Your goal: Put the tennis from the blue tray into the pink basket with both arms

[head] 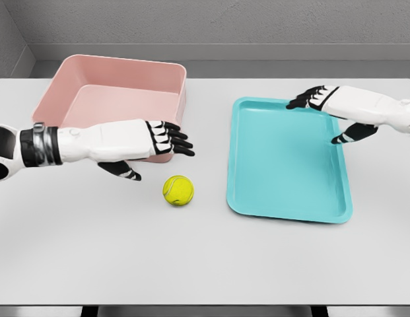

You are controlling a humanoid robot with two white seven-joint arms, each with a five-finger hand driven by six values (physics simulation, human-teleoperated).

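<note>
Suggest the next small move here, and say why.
Probably lower the left hand toward the tennis ball. The ball lies on the table between the pink basket and blue tray, in neither; the left hand hovers open nearby, while the right hand is over the tray's far corner.

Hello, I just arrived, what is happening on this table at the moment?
A two-armed robot is working with a tennis ball. The ball lies on the white table, between the pink basket and the blue tray, in neither. The left hand hovers open in front of the basket, just above and left of the ball, without touching it. The right hand is open over the tray's far right corner. Neither hand holds anything.
</note>
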